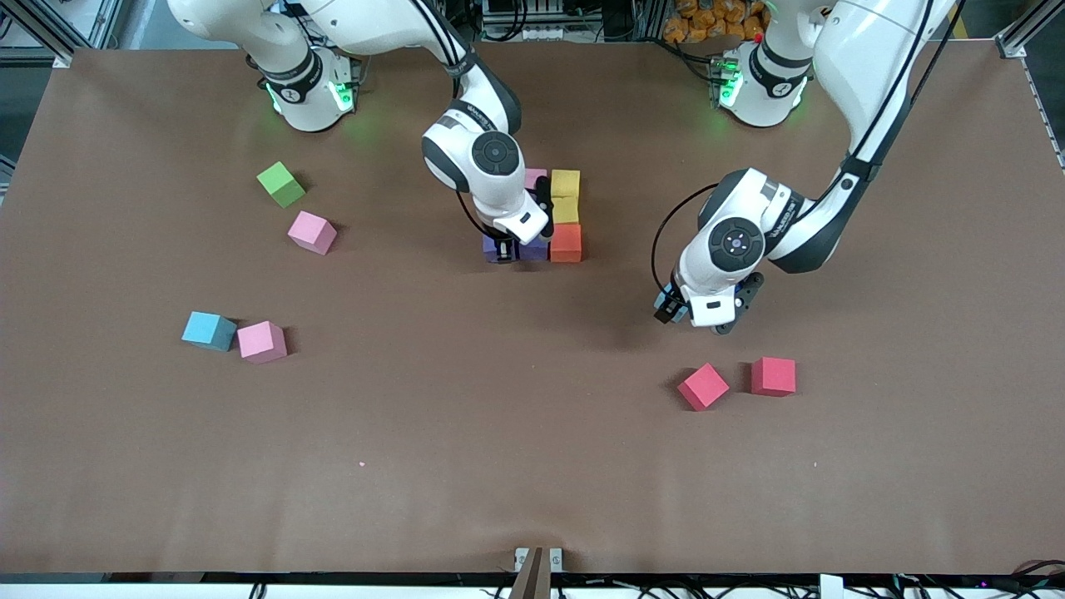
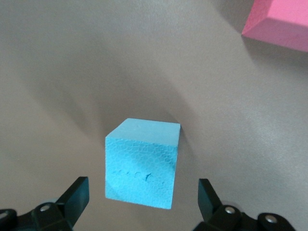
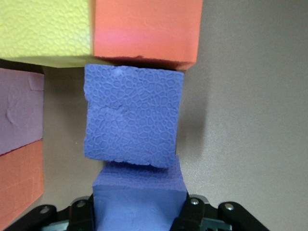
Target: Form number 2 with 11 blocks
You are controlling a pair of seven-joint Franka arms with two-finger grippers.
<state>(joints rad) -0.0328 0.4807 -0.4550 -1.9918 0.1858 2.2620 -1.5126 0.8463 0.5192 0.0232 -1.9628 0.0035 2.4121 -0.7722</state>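
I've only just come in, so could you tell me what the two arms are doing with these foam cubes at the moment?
They are laying out a digit from coloured cubes. The right gripper is shut on a purple cube, placing it beside another purple cube in the partial figure. The left gripper hangs open around a light blue cube on the table. Loose pink, blue, green and red cubes lie around.

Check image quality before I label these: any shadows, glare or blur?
Front view: even light, soft shadows under both arms on the brown table, green glow at the bases. Left wrist view: sharp light blue foam cube, pink cube cropped. Right wrist view: purple foam cubes crisp, nearest one softer.
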